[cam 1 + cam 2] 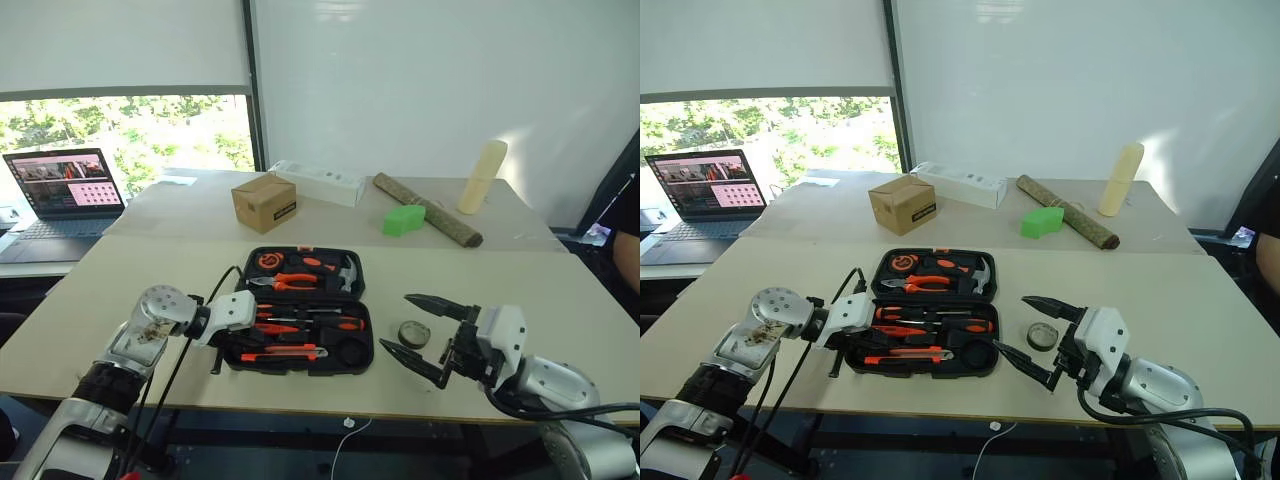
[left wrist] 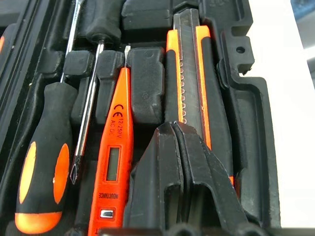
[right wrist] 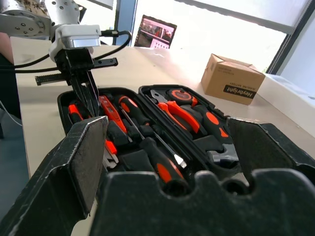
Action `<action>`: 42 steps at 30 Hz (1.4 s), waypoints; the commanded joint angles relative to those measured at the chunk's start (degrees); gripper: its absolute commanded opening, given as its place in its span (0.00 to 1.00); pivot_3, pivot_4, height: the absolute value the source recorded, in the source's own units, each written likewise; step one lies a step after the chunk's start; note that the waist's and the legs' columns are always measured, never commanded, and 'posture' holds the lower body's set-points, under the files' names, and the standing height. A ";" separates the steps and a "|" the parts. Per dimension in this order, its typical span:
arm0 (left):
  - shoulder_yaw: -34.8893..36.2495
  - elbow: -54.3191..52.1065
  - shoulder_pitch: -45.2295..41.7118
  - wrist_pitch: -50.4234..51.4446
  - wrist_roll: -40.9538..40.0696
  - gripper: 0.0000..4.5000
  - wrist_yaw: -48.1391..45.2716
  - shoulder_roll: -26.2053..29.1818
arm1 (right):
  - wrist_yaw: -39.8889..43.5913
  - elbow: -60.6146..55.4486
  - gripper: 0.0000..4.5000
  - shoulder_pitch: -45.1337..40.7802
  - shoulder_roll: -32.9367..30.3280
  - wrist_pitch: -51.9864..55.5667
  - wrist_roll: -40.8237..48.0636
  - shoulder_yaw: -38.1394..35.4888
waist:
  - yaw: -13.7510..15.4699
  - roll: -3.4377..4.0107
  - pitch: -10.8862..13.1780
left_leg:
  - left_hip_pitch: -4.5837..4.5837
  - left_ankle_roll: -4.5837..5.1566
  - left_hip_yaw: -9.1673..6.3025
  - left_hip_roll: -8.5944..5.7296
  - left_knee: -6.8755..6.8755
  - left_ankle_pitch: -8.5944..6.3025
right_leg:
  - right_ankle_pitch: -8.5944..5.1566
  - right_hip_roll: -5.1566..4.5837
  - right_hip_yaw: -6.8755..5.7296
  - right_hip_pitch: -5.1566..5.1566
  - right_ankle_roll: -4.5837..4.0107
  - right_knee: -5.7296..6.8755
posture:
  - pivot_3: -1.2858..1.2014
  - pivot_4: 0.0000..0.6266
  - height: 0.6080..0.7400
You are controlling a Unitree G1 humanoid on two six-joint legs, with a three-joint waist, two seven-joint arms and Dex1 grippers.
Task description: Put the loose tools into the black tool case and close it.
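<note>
The black tool case (image 1: pixel 353 290) lies open in the middle of the table, with orange-and-black tools in the slots of both halves. My left gripper (image 2: pixel 175 132) is shut with nothing in it. It points down into the near half at its left end, just over the orange-black utility knife (image 2: pixel 189 73). Beside the knife lie a small all-orange screwdriver (image 2: pixel 115 162) and an orange-and-black handled screwdriver (image 2: pixel 42 172). A small dark tape roll (image 1: pixel 414 333) sits on the table right of the case. My right gripper (image 1: pixel 394 322) is open, its fingers spread in the air above the table, pointing toward the case.
Behind the case stand a brown cardboard box (image 1: pixel 264 202), a flat white box (image 1: pixel 318 182), a green block (image 1: pixel 404 220), a rough wooden log (image 1: pixel 427 208) and a cream cylinder (image 1: pixel 482 176). A laptop (image 1: pixel 65 185) sits on the far-left table.
</note>
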 commanded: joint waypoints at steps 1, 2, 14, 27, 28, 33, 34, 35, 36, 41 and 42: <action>3.75 0.02 1.88 -1.91 -7.07 0.02 -4.38 -0.73 | 0.88 -2.58 1.00 4.27 -1.59 -0.42 2.05 -6.10 | -0.07 -0.03 0.02 | -0.04 0.03 -0.02 0.00 0.00 -0.01 | 0.06 0.00 -0.02 -0.02 -0.11 -0.02 | 0.52 0.24 1.00; 5.81 -0.40 1.99 -0.27 -9.21 0.02 -4.10 -0.67 | 1.20 -2.90 1.00 6.10 -1.95 -0.18 2.70 -7.56 | -0.14 -0.06 0.04 | -0.08 0.08 0.01 0.00 0.00 -0.05 | 0.17 -0.01 -0.02 -0.06 -0.29 -0.03 | 0.52 0.24 1.00; 21.25 12.10 8.89 -4.97 -16.86 0.94 -11.53 9.75 | 7.23 3.26 1.00 21.82 -4.97 -4.27 -2.10 -16.20 | -0.82 -0.19 0.19 | -0.14 0.14 0.08 0.02 -0.07 -0.20 | -0.19 -0.12 -0.01 -0.15 0.13 -0.18 | 0.52 0.24 1.00; 19.62 0.52 10.57 0.14 -21.25 1.00 -10.11 5.23 | 7.55 11.98 1.00 -18.21 -18.07 22.55 -14.18 13.86 | -0.51 -0.28 0.23 | -0.98 0.04 0.07 -0.06 -0.01 -0.12 | 0.17 -0.03 -0.04 -0.98 -0.40 -0.02 | 0.52 0.24 1.00; 19.63 -0.78 10.97 0.78 -21.32 1.00 -9.62 5.17 | 8.14 13.32 1.00 -19.78 -17.97 22.59 -15.30 15.71 | -0.35 -0.28 0.23 | -1.02 0.01 0.02 -0.08 0.02 -0.09 | 0.17 0.05 -0.13 -0.99 -0.41 -0.03 | 0.52 0.24 1.00; 20.08 -8.00 13.28 4.64 -22.13 1.00 -6.79 5.31 | 10.14 18.01 0.77 -24.51 -17.13 22.27 -18.78 20.89 | -0.23 -0.27 0.24 | -1.25 -0.02 0.08 -0.11 0.02 -0.09 | 0.16 0.02 -0.17 -1.05 -0.28 -0.09 | 0.52 0.24 1.00; 20.20 -9.17 13.65 5.38 -22.27 1.00 -6.25 5.37 | 10.47 18.86 0.69 -24.91 -17.27 22.45 -19.54 21.65 | -0.29 -0.27 0.24 | -1.29 -0.01 0.07 -0.11 0.02 -0.10 | 0.16 -0.03 -0.16 -1.05 -0.19 -0.11 | 0.52 0.24 1.00; 20.28 -10.16 13.96 6.00 -22.36 1.00 -5.78 5.39 | 10.97 19.68 0.62 -25.18 -17.38 21.86 -20.15 22.22 | -0.32 -0.27 0.24 | -1.29 0.00 0.07 -0.11 0.03 -0.10 | 0.15 -0.05 -0.15 -1.02 -0.11 -0.16 | 0.52 0.24 1.00; 20.31 -10.85 14.16 6.46 -22.39 1.00 -5.38 5.38 | 11.32 20.32 0.53 -25.42 -17.26 21.25 -20.52 22.46 | -0.33 -0.27 0.24 | -1.29 0.01 0.07 -0.11 0.05 -0.11 | 0.16 -0.09 -0.15 -0.99 -0.06 -0.23 | 0.52 0.24 1.00; 18.69 -12.48 13.13 7.51 -22.26 1.00 -4.71 4.63 | 13.92 21.39 0.15 -27.94 -17.43 18.06 -20.23 21.28 | -0.31 -0.27 0.25 | -1.23 0.09 0.07 -0.13 0.06 -0.16 | 0.23 -0.12 -0.14 -0.83 0.08 -0.71 | 0.52 0.24 1.00; 18.40 -12.46 12.72 7.51 -22.28 1.00 -4.79 4.36 | 14.62 21.51 0.10 -28.20 -17.69 16.89 -20.04 20.88 | -0.27 -0.27 0.25 | -1.22 0.08 0.06 -0.13 0.07 -0.16 | 0.23 -0.12 -0.14 -0.83 0.08 -0.69 | 0.52 0.24 1.00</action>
